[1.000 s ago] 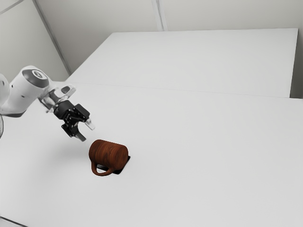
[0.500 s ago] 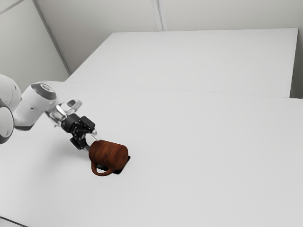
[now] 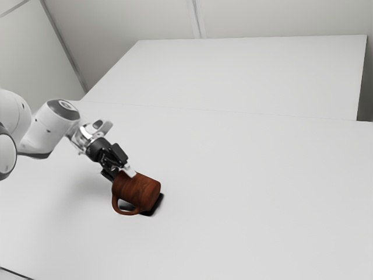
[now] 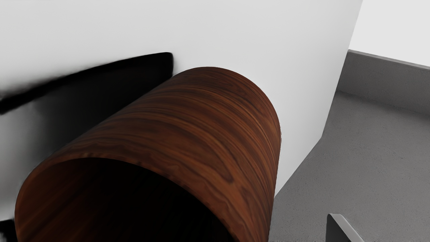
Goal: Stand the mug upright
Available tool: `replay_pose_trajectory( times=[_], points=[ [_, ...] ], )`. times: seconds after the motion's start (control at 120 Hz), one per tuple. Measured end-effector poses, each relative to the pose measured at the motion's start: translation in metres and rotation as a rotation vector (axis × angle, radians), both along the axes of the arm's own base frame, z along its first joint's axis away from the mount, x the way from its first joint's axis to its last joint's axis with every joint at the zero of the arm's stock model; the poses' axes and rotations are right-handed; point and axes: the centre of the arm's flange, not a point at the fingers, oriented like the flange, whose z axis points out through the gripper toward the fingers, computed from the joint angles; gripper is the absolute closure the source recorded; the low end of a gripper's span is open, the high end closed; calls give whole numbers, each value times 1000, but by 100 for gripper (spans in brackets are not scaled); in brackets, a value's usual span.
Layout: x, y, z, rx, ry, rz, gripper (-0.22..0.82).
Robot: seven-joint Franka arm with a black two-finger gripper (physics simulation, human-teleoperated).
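Keeps fingers [image 4: 336,232] apart at mouth [image 4: 127,201] of sideways mug [image 3: 140,189]; risks rolling it about its handle [image 3: 125,213] by pushing off-centre without grip.

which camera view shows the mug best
The exterior view: it shows the mug tipped on its side, with its looped handle. The wrist view looks into the dark mouth and along the wood-grained wall.
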Motion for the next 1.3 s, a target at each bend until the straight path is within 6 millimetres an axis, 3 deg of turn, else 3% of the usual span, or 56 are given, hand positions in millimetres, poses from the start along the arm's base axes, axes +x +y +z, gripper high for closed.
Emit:
replay_pose_trajectory(
  times=[0.258,0.467,0.667,0.733,0.825,1.008,1.083,1.3],
  points=[
    [3,-19,3,-7,-3,-36,59],
    [5,-22,6,-4,-8,-40,72],
    [6,-28,30,9,-51,-56,76],
    [7,-31,47,29,-91,-64,77],
    [6,-40,85,116,-193,-102,77],
    [-9,-58,114,360,-321,-200,78],
    [-8,-75,116,489,-352,-287,78],
    [-7,-161,120,797,-435,-561,79]
  ],
)
